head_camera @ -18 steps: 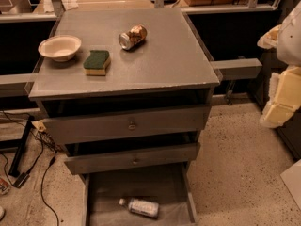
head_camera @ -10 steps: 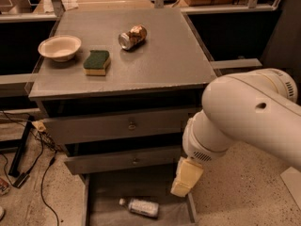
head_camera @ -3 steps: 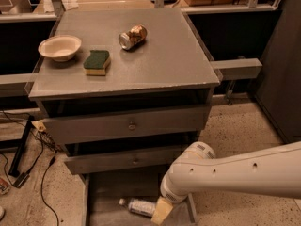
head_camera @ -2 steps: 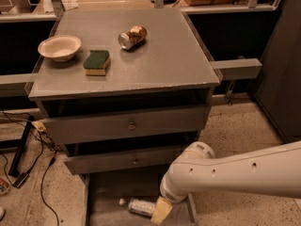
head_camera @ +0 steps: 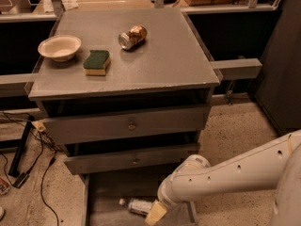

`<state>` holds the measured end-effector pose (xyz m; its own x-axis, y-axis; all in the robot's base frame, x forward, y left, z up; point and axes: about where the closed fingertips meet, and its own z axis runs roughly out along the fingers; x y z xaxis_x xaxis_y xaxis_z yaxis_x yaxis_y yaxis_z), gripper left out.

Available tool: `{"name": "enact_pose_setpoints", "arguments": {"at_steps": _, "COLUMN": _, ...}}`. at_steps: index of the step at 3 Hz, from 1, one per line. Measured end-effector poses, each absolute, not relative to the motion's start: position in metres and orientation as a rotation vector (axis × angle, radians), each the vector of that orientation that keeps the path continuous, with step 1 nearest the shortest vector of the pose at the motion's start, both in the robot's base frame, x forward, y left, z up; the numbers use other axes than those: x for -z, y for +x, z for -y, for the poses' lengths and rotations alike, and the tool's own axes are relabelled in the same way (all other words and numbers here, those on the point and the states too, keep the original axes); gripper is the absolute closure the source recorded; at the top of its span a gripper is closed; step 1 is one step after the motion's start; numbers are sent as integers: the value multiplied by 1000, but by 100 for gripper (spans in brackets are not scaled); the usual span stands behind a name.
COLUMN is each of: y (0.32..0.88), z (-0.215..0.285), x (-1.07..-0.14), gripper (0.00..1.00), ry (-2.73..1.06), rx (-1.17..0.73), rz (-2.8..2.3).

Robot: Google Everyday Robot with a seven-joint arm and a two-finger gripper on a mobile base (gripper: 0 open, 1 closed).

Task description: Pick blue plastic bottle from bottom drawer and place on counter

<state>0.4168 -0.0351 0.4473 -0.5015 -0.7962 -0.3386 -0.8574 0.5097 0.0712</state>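
Low over btm drawer (head_camera: 106, 197), I had gripper (head_camera: 155, 214) right beside blue plastic bottle (head_camera: 139, 206), which lay on its side, cap away from gripper; gripper state: couldn't tell.

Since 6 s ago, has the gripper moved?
Yes. The gripper went from right of the counter down and left to the bottom drawer, beside the blue plastic bottle.
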Motion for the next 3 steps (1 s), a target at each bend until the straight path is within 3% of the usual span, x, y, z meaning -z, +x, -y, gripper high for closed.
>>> {"name": "enact_pose_setpoints", "arguments": {"at_steps": 3, "y": 413, "z": 30, "x": -411, "gripper": 0, "ry": -1337, "rx": -441, "rz": -2498}}
